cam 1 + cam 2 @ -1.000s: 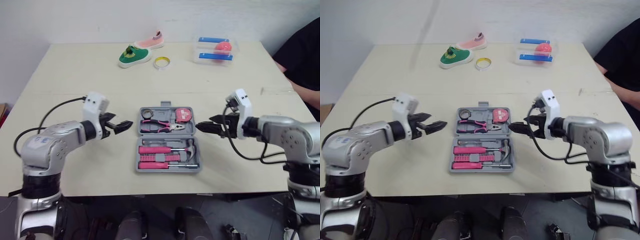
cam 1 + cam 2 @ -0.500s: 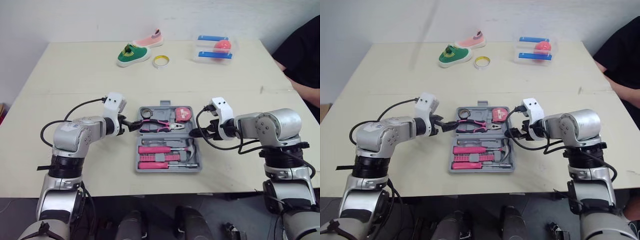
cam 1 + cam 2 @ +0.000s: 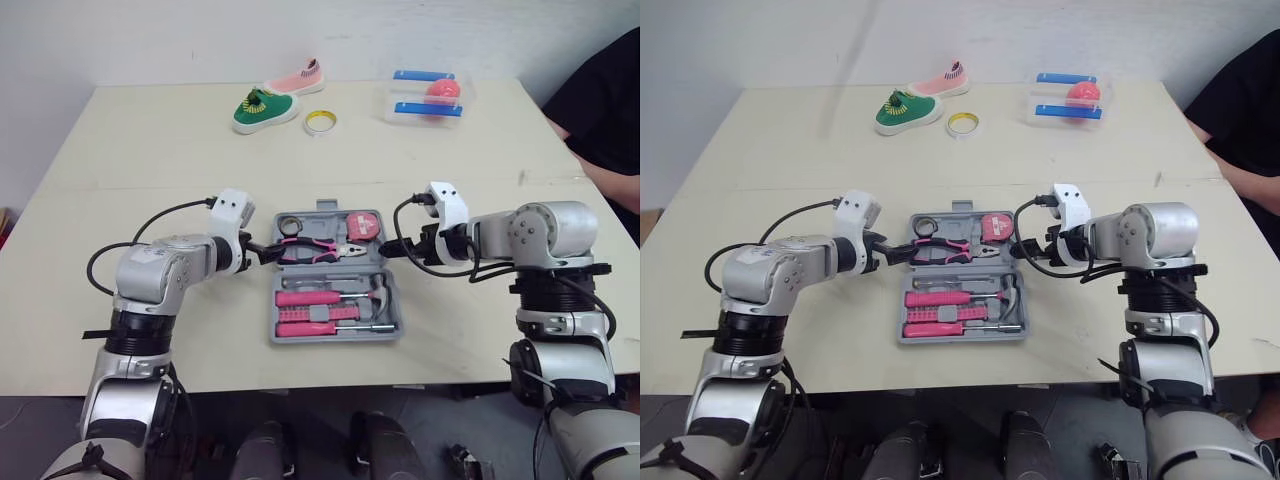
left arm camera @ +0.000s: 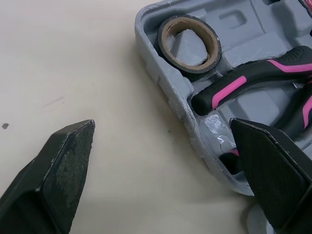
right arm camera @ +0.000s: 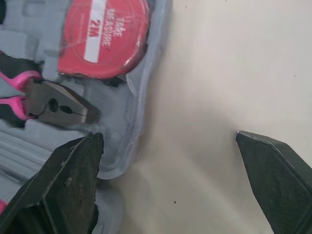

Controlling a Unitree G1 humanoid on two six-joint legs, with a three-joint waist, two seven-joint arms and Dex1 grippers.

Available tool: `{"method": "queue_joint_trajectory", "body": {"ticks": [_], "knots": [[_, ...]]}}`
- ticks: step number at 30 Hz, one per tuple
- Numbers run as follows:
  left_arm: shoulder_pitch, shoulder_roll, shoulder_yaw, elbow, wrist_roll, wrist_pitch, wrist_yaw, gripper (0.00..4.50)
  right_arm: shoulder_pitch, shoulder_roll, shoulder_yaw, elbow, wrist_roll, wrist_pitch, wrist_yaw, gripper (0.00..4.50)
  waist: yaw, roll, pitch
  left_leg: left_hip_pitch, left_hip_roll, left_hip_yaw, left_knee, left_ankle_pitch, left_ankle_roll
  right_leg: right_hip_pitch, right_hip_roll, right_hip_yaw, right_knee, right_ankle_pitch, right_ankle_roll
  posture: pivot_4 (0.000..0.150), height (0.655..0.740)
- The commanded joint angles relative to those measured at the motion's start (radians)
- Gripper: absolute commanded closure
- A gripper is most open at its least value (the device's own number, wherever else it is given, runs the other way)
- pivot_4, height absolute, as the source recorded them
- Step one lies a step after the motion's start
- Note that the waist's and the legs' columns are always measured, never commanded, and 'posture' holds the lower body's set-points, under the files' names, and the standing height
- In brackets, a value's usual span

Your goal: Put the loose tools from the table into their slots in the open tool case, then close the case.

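The grey tool case (image 3: pixel 336 340) lies open at the table's middle. Its far half holds a black tape roll (image 4: pixel 189 45), pink-handled pliers (image 3: pixel 315 250) and a red tape measure (image 5: pixel 105 36). The near half holds pink screwdrivers (image 3: pixel 310 298) and a hammer (image 3: pixel 380 292). My left gripper (image 3: pixel 266 250) is open at the far half's left edge, and the case rim (image 4: pixel 173 100) lies between its fingers. At the far half's right edge my right gripper (image 3: pixel 394 249) is open, one finger (image 5: pixel 68 180) over the rim near the pliers' head, the other over bare table.
At the table's back lie a green shoe (image 3: pixel 265 108), a pink shoe (image 3: pixel 298 78), a yellow tape ring (image 3: pixel 320 122) and a clear box (image 3: pixel 425 95) with blue strips and a red item. A person in black (image 3: pixel 600 110) sits at the right edge.
Both arms have come down from just beside the case to its far half's left and right edges. Both grippers stay open. The case has not moved.
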Motion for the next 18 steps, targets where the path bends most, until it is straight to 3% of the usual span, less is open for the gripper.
{"method": "queue_joint_trajectory", "body": {"ticks": [1, 12, 13, 14, 15, 18], "knots": [[-0.026, 0.0, -0.002, 0.01, 0.024, -0.02, -0.002, 0.03, -0.03, 0.025, 0.005, 0.04, -0.042, -0.051, -0.028, 0.0, -0.003, 0.0, 0.0, 0.0, 0.0, 0.0, 0.0, 0.0, 0.0, 0.0, 0.0, 0.0, 0.0, 0.0, 0.0, 0.15, 0.74], [-0.039, -0.016, -0.036, 0.04, 0.054, -0.029, -0.022, 0.03, -0.072, 0.073, 0.09, 0.098, -0.108, -0.053, -0.025, 0.0, -0.004, -0.001, -0.001, 0.001, 0.001, 0.001, 0.001, 0.0, 0.0, 0.0, 0.001, 0.001, 0.001, 0.0, 0.0, 0.15, 0.74], [-0.04, -0.018, -0.036, 0.039, 0.055, -0.029, -0.023, 0.01, -0.073, 0.073, 0.097, 0.098, -0.109, -0.048, -0.021, 0.24, -0.004, -0.002, -0.001, 0.001, 0.001, 0.001, 0.001, 0.0, 0.0, 0.0, 0.001, 0.001, 0.001, 0.0, 0.0, 0.15, 0.74], [-0.04, -0.018, -0.039, 0.038, 0.055, -0.025, -0.026, 0.27, -0.073, 0.074, 0.097, 0.098, -0.11, -0.039, -0.017, 0.56, -0.004, -0.002, -0.001, 0.001, 0.001, 0.001, 0.001, 0.0, 0.0, 0.0, 0.001, 0.001, 0.001, 0.0, 0.0, 0.15, 0.74], [-0.039, -0.019, -0.042, 0.034, 0.052, -0.021, -0.032, 0.56, -0.072, 0.078, 0.095, 0.098, -0.111, -0.032, -0.016, 0.81, -0.005, -0.002, -0.001, 0.001, 0.001, 0.001, 0.001, 0.0, 0.0, 0.0, 0.001, 0.001, 0.001, 0.0, 0.0, 0.15, 0.74], [-0.035, -0.027, -0.043, 0.021, 0.037, 0.012, -0.045, 1.72, -0.074, 0.091, 0.076, 0.105, -0.114, -0.016, -0.019, 2.25, -0.004, -0.002, -0.001, 0.001, 0.002, 0.001, 0.001, 0.0, -0.001, 0.0, 0.002, 0.001, 0.001, 0.0, 0.0, 0.15, 0.74]]}}
